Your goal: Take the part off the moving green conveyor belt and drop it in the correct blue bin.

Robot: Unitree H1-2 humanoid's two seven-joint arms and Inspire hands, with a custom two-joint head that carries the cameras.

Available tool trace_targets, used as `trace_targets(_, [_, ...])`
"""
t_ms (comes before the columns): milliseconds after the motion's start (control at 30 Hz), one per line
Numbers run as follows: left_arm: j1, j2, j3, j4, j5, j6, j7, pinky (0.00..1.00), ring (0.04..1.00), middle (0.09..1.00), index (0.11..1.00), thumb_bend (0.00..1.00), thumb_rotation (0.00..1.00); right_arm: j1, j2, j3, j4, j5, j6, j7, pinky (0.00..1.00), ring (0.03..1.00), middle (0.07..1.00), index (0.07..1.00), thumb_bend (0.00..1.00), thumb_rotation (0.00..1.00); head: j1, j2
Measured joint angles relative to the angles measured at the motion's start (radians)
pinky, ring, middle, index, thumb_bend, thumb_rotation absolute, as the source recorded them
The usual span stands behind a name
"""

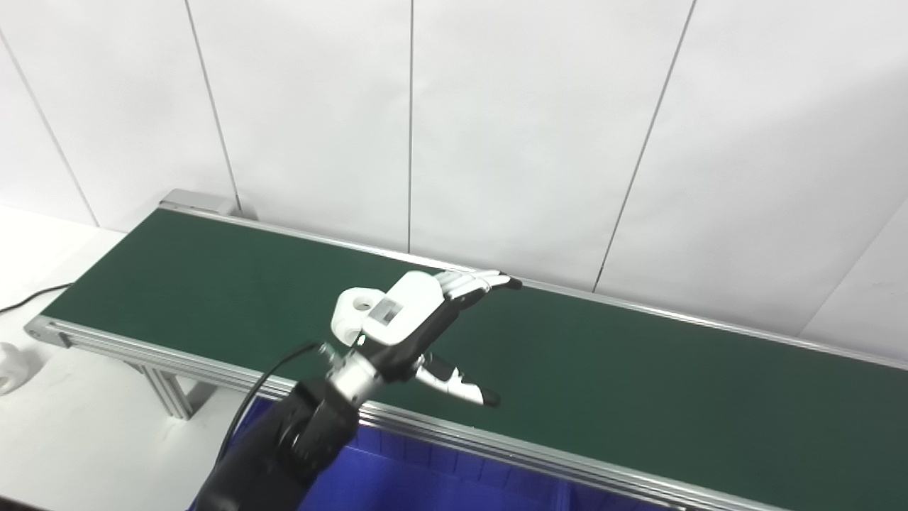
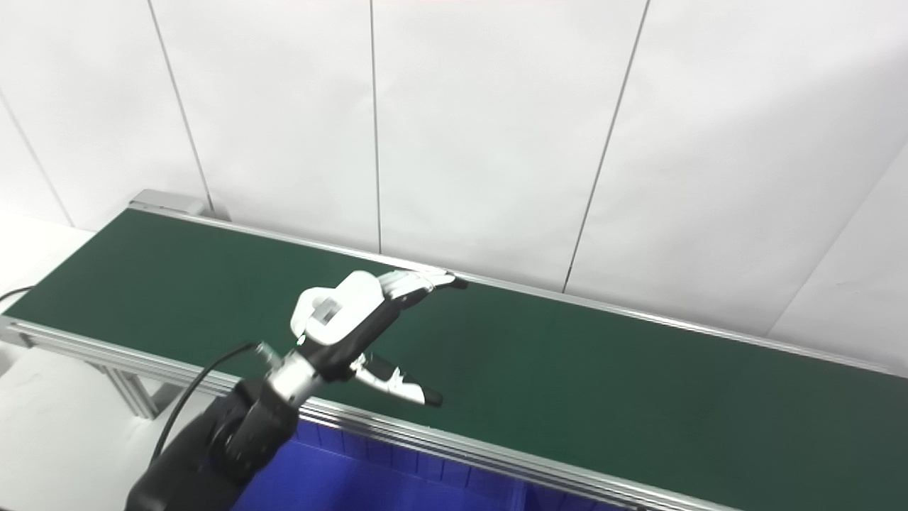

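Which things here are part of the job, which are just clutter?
Job:
- belt, green, no part visible on it
- left hand, open over the belt
- blue bin, below the belt's near edge

Clutter:
- black cable, far left
- white object, cut off at left edge
- wall panels

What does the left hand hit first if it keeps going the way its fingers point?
Probably nothing on the belt: the left hand is open above the green conveyor belt, fingers aimed toward the far rail and white wall. No part lies in that line. Depth is unclear.
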Motion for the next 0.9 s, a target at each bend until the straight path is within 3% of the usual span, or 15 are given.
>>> trace_targets(333, [-0.210, -0.008, -0.070, 0.470, 0.090, -0.006, 0.154, 0.82, 0.850, 0.873, 0.837, 0.96, 0.24, 0.004, 0.003, 0.004, 0.000, 0.002, -0.003, -0.006, 0.91, 0.931, 0.966, 0.964, 0.81, 0.98, -0.014, 0.009])
trace_targets(533, [-0.298, -0.029, -0.132, 0.665, 0.099, 0.003, 0.223, 0.81, 0.848, 0.866, 0.845, 0.96, 0.28, 0.006, 0.011, 0.008, -0.001, 0.004, -0.004, -0.008, 0.92, 0.929, 0.958, 0.959, 0.84, 0.97, -0.021, 0.017])
trace_targets(700, [-0.351, -0.030, -0.172, 0.745, 0.105, 0.016, 0.221, 0.84, 0.880, 0.897, 0.874, 0.94, 0.30, 0.004, 0.019, 0.018, -0.004, 0.004, -0.004, -0.008, 0.93, 0.930, 0.957, 0.954, 0.86, 0.96, -0.023, 0.021])
trace_targets(900, [-0.393, -0.032, -0.221, 0.819, 0.106, 0.048, 0.153, 0.85, 0.886, 0.908, 0.889, 0.96, 0.31, 0.006, 0.019, 0.020, -0.009, 0.002, -0.004, -0.009, 0.92, 0.925, 0.954, 0.953, 0.87, 0.97, -0.022, 0.031])
